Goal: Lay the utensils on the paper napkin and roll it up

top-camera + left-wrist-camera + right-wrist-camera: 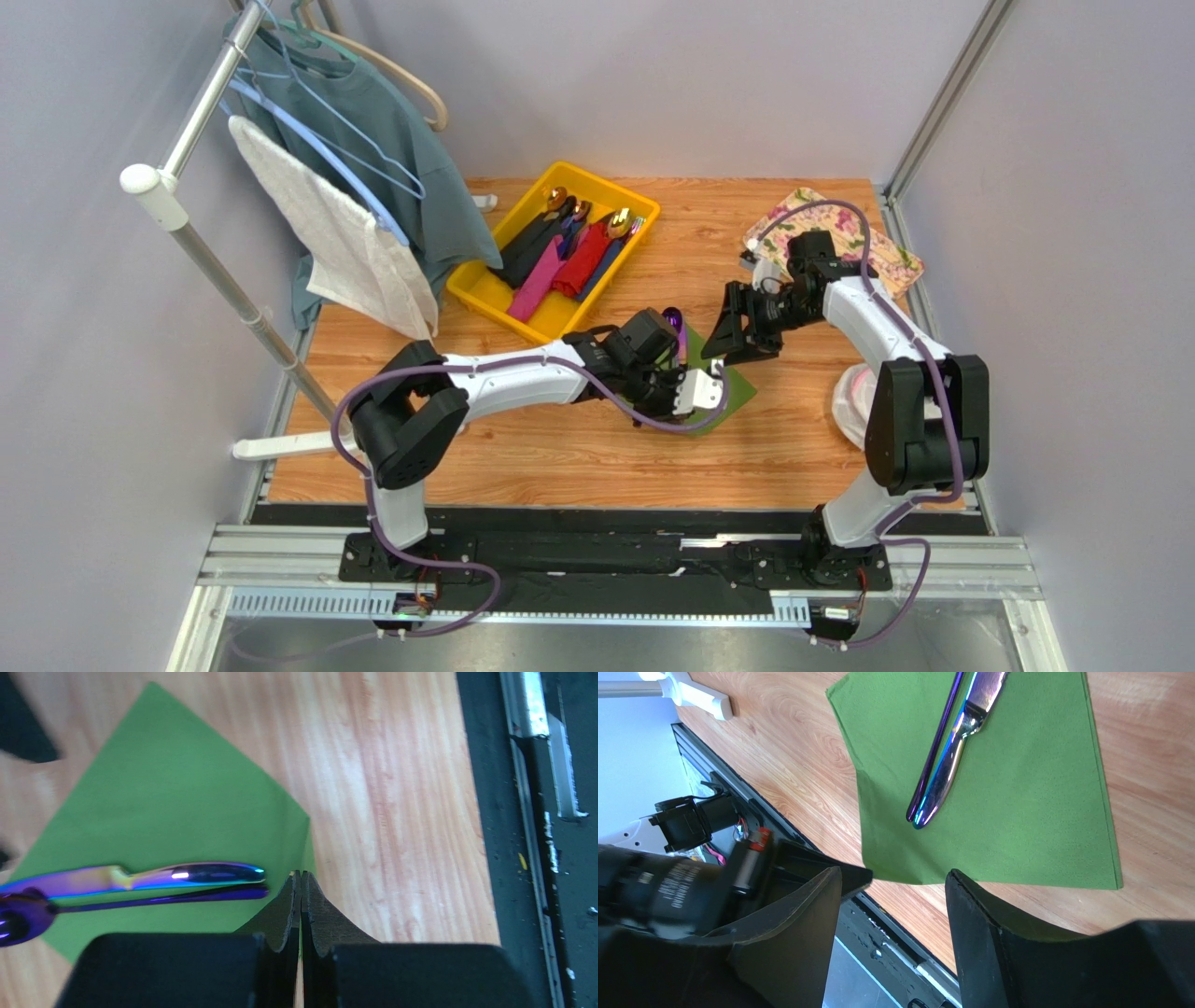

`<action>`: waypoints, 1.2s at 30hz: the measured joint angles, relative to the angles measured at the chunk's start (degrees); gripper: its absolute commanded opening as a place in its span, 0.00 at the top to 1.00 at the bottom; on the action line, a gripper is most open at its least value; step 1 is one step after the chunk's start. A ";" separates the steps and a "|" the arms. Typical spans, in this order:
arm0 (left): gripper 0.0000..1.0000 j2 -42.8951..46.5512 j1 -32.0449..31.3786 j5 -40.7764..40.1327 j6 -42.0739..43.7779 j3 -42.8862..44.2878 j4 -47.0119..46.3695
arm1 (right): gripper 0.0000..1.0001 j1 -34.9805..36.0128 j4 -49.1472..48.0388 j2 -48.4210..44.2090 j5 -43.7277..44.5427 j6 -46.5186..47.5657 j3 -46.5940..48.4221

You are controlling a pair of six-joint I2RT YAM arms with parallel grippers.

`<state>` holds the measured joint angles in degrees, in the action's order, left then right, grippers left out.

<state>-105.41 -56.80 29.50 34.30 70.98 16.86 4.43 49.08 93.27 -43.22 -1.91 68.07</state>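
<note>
Two iridescent utensils (954, 749) on green napkin (1032, 798), left gripper (301, 882) closed, right gripper (896, 878) parted

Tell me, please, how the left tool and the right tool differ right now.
The left tool is shut, fingers pressed together; the right tool stands open with a wide gap. The left tool's tips meet at a corner of the paper napkin; the right tool sits back from the napkin's edge. Both face the napkin, and neither holds the utensils lying on it.
</note>
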 measured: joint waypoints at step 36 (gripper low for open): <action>1.00 -9.29 5.57 -8.07 -4.02 6.32 -6.38 | 1.00 1.90 -11.45 2.60 -4.81 -12.87 -14.23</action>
<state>-114.69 -51.22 21.43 30.28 77.30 10.48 6.33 37.63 95.88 -48.03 -14.79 53.84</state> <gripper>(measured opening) 0.007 0.006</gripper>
